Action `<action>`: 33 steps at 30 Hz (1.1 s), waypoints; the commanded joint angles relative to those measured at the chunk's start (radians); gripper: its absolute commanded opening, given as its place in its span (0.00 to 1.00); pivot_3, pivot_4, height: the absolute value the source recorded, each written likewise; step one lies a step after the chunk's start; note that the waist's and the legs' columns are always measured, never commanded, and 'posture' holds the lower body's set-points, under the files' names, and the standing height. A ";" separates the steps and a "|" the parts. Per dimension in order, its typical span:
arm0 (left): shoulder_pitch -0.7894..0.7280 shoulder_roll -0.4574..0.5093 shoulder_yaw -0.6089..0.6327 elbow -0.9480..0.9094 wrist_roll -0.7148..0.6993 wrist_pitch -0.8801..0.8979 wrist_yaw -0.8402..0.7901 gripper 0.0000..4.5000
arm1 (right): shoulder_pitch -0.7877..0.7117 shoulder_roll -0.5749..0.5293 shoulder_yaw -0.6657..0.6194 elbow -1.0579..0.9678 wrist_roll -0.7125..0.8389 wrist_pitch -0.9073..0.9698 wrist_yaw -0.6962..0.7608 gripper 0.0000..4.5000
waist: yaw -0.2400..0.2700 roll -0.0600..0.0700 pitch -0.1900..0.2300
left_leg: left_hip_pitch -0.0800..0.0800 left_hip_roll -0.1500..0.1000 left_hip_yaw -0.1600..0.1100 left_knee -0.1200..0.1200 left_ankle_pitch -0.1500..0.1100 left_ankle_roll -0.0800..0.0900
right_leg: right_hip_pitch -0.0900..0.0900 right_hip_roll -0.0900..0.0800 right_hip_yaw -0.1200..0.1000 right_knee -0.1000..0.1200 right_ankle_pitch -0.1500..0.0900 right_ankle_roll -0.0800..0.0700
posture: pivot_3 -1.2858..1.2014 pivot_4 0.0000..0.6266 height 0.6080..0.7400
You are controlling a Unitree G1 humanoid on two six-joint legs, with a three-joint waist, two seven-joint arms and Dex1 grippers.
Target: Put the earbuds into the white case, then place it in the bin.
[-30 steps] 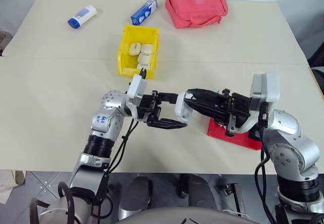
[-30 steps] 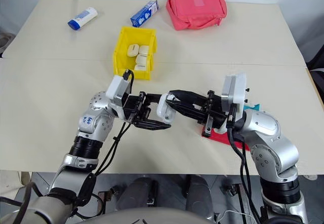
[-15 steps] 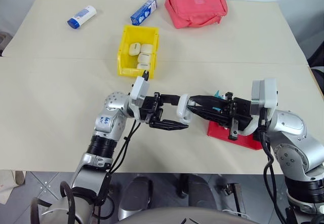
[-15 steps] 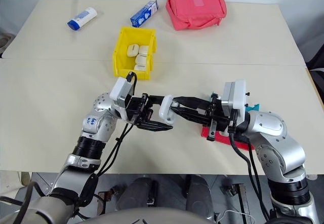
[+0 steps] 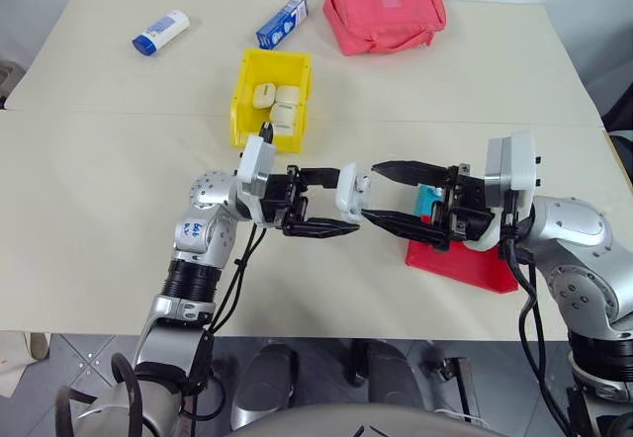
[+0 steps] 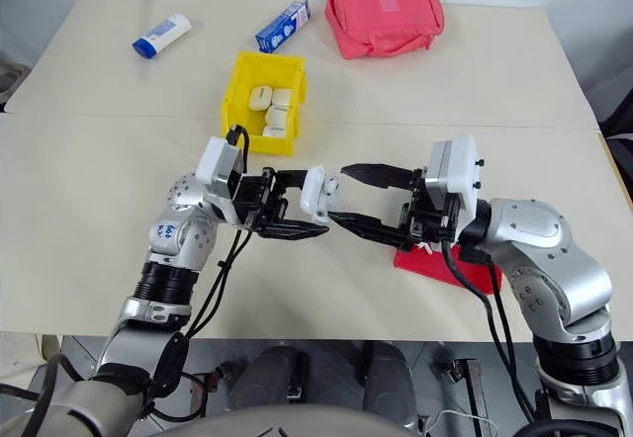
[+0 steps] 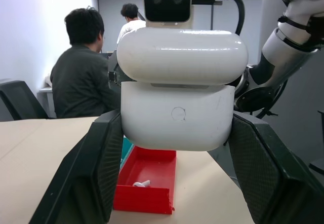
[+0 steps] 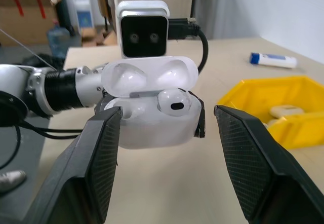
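My left gripper (image 5: 348,202) is shut on the white case (image 5: 349,189) and holds it above the table's middle with the lid hinged open. The right wrist view shows one of the earbuds (image 8: 174,104) seated in the case (image 8: 152,117). My right gripper (image 5: 372,192) faces the case from the right, open, with one finger above and one below the case's level. Another earbud (image 7: 142,184) lies in the red tray (image 7: 147,173). The yellow bin (image 5: 240,101) stands farther back on the table and holds several cream cases (image 5: 277,104).
The red tray (image 5: 465,264) with a teal part (image 5: 427,200) sits under my right arm. At the back of the table lie a pink pouch (image 5: 384,14), a blue-white carton (image 5: 281,23) and a white tube (image 5: 160,33). People sit in the background (image 7: 83,77).
My right gripper has opened, its fingers spreading apart beside the case. The case stays in my left gripper.
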 commanded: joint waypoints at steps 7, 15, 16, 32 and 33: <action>-0.015 0.000 0.014 -0.039 -0.023 -0.019 0.007 0.61 | 0.434 -0.139 -0.480 -0.125 0.014 0.118 -0.005 0.68 | 0.017 0.000 0.000 | -0.001 0.000 0.000 0.000 -0.001 0.001 | 0.001 0.000 -0.001 -0.001 0.000 0.000 | 0.52 0.24 1.00; -0.024 -0.001 0.021 -0.007 -0.019 -0.028 0.013 0.61 | 0.944 0.010 -0.878 -0.181 -0.043 0.085 0.067 0.68 | 0.027 0.001 -0.001 | 0.000 0.001 0.003 0.000 -0.002 0.002 | 0.001 0.000 0.001 -0.002 0.002 0.001 | 0.52 0.24 1.00; -0.025 -0.001 0.021 -0.003 -0.018 -0.029 0.013 0.61 | 0.980 0.033 -0.904 -0.183 -0.043 0.076 0.070 0.68 | 0.025 0.001 -0.001 | 0.001 0.001 0.003 0.000 -0.003 0.002 | 0.001 0.000 0.001 -0.002 0.002 0.001 | 0.52 0.24 1.00; -0.037 0.016 0.043 0.032 -0.010 -0.052 0.018 0.61 | 0.941 -0.064 -0.909 -0.172 -0.013 0.127 -0.017 0.68 | 0.018 0.005 -0.003 | 0.001 0.002 0.006 -0.001 -0.005 0.002 | 0.000 0.001 0.004 -0.005 0.001 0.000 | 0.52 0.24 1.00; -0.036 0.017 0.045 0.032 -0.009 -0.053 0.020 0.61 | 0.904 -0.100 -0.884 -0.160 -0.015 0.141 -0.027 0.68 | 0.017 0.005 -0.003 | 0.001 0.002 0.006 -0.001 -0.005 0.002 | 0.000 0.001 0.004 -0.005 0.001 0.000 | 0.52 0.24 1.00</action>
